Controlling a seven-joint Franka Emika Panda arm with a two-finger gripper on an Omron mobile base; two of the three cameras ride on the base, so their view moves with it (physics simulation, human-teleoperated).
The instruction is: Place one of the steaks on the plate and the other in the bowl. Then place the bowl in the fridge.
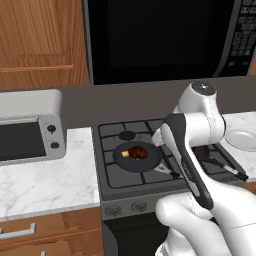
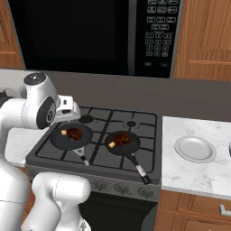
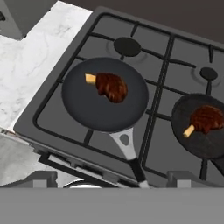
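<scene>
Step in hand: first pick, nothing lifted yet. The gripper (image 2: 67,107) hangs above the stove (image 2: 135,118), over the left frying pan (image 2: 71,137), camera looking down at it. Claw state: open, the fingertips are visible at the bottom of the hand view and set far apart. It grips nothing as far as shown.

Count: two steaks, two frying pans, one plate. Left steak (image 3: 111,86) sits about mid-pan in the left frying pan, orange-yellow end pointing away from the pan handle. Right steak (image 3: 205,119) lies in the right frying pan (image 3: 199,131), on the stove's right half. Both pans have handles running toward the stove's front edge. The plate (image 2: 195,149) is on the marble counter just right of the stove, bare. Bowl and fridge: no position to give from these frames.

Next move, my read: drop straight down on the left steak, fingers spread wide enough to straddle the lump, close across its narrower width, lift clear of the pan rim, then carry right across the stove to the plate. Risk: the meat is low and flat in the pan, so the tips may scrape the pan base or nudge the pan off its burner.

Other: toaster oven (image 1: 30,137) on the counter left of the stove, microwave (image 2: 90,34) above the stove.
</scene>
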